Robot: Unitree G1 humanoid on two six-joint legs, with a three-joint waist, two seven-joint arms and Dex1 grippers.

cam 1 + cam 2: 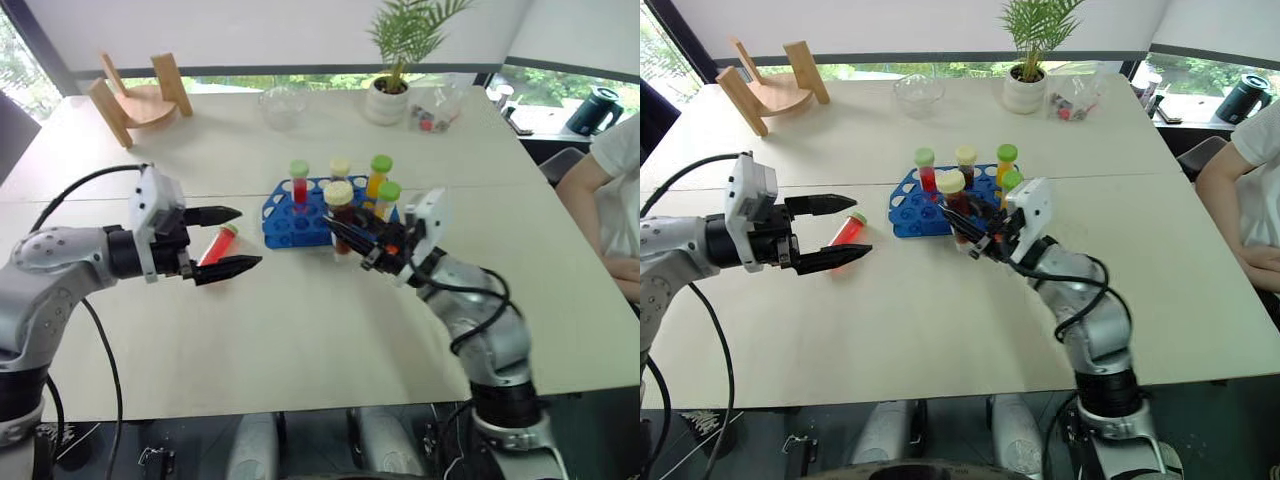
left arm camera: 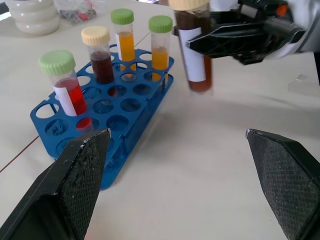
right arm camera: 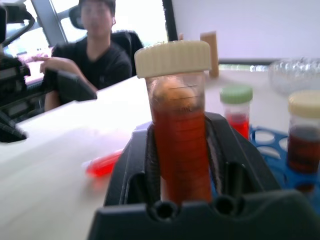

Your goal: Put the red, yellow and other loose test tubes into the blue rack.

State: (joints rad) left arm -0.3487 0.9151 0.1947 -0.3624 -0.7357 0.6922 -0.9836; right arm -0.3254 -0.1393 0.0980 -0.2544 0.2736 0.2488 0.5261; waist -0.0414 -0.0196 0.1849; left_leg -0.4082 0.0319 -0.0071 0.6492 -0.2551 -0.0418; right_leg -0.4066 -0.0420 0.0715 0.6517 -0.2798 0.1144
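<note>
Pale bench [image 1: 300, 330] carries the blue rack [image 1: 290, 225]; beside it the right hand [image 1: 352, 238] is clamped on a cream-capped brown tube [image 2: 195, 55], which could clip racked tubes. Left hand [image 1: 225, 243] gapes empty near a loose red tube [image 1: 218, 245].

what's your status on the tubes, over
Right gripper shut on cream-capped tube, held beside the blue rack. Left gripper open, empty. Red tube lying loose on the table. Path crowded.
</note>
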